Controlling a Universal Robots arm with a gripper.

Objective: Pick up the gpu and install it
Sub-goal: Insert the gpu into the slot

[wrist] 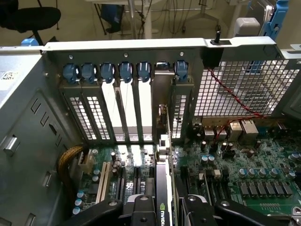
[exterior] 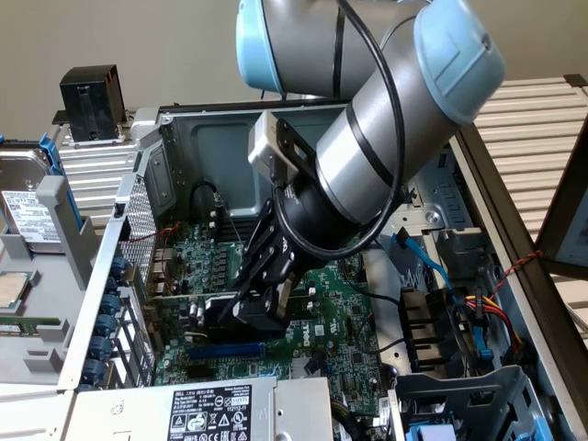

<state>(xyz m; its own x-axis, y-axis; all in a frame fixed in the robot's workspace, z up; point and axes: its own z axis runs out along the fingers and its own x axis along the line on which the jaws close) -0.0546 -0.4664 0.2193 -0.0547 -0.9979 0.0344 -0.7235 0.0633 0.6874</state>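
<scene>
We've got the tool [exterior: 254, 310] reaching down inside the open computer case [exterior: 239, 147], pinched shut on the gpu [exterior: 213, 322]. The card stands on edge, low over the motherboard [exterior: 344, 303] and just beside a blue slot [exterior: 225, 350]. We judge it's held upright so that its bottom edge can meet a socket while its metal end faces the case's rear wall.

In the wrist view we look straight along the gpu [wrist: 162, 188], which is clamped between the fingers [wrist: 141, 210]. Its bracket [wrist: 162, 103] sits in line with one opening in the rear wall [wrist: 141, 47], among the blue clips [wrist: 106, 71]. The exterior view hides that line-up behind the arm, but it shows how low the card sits. Whether the card is fully seated we can't quite tell.
</scene>
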